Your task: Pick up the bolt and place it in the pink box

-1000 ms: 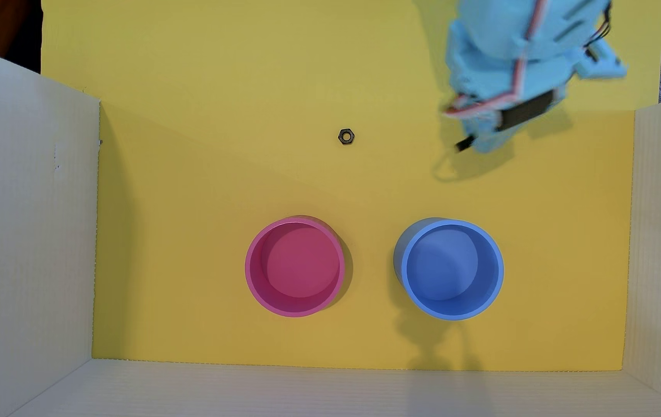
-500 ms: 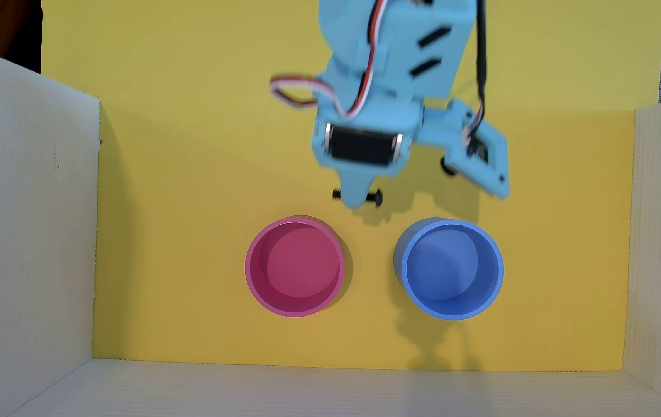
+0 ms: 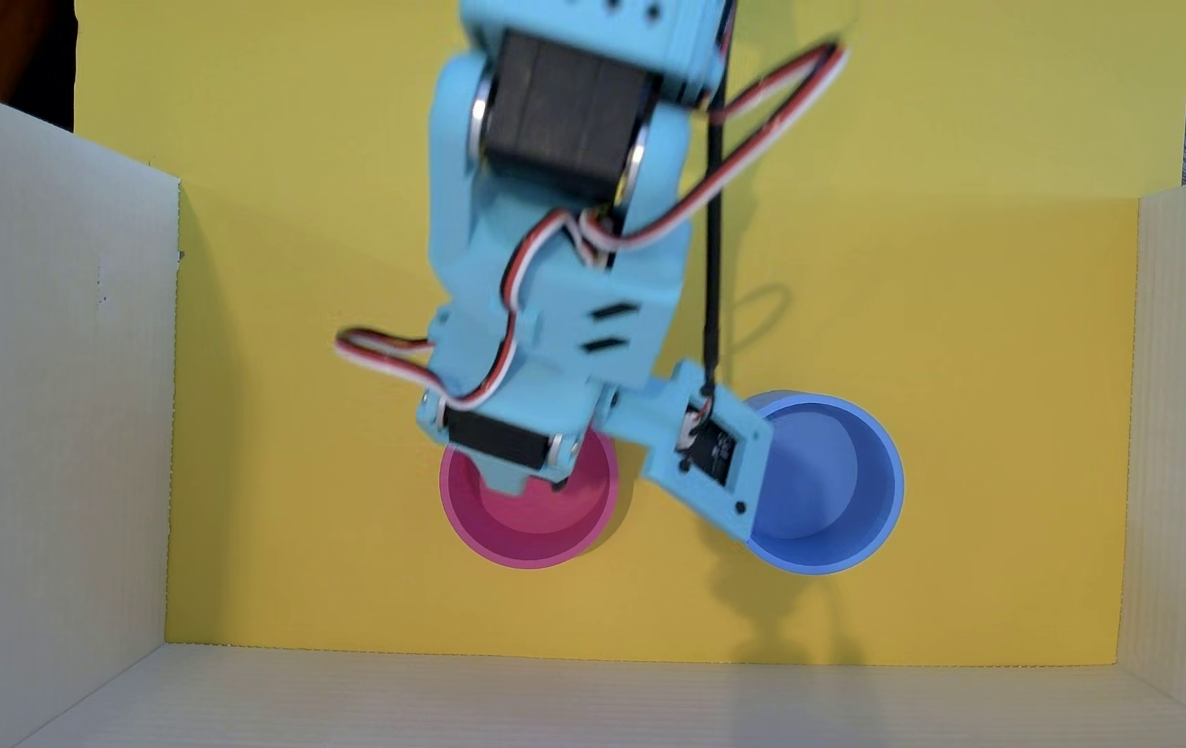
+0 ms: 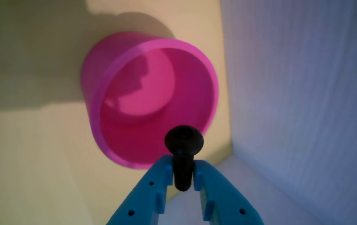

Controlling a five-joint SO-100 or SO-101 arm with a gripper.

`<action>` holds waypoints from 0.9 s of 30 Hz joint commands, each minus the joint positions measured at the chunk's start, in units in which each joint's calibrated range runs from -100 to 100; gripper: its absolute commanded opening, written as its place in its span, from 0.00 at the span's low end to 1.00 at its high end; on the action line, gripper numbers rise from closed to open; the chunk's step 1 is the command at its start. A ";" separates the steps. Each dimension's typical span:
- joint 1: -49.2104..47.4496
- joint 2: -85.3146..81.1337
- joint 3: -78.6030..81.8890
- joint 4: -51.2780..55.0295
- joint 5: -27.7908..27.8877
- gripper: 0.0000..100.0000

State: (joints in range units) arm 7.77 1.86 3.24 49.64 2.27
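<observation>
Pincer (image 4: pixel 183 175) clenched on the bolt (image 4: pixel 183 147) by its shaft, head poking out past the tips, right over the opening of the pink box (image 4: pixel 109 72); small, rigid, probably slick metal, so the mid-shaft hold looks right.
</observation>
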 commanded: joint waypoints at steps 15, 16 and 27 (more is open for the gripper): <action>-2.54 -0.69 0.06 6.61 0.26 0.03; -3.20 -2.03 0.87 7.46 0.26 0.01; -8.94 -40.67 40.31 1.20 -0.21 0.01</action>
State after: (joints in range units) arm -0.77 -23.90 31.53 54.69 2.37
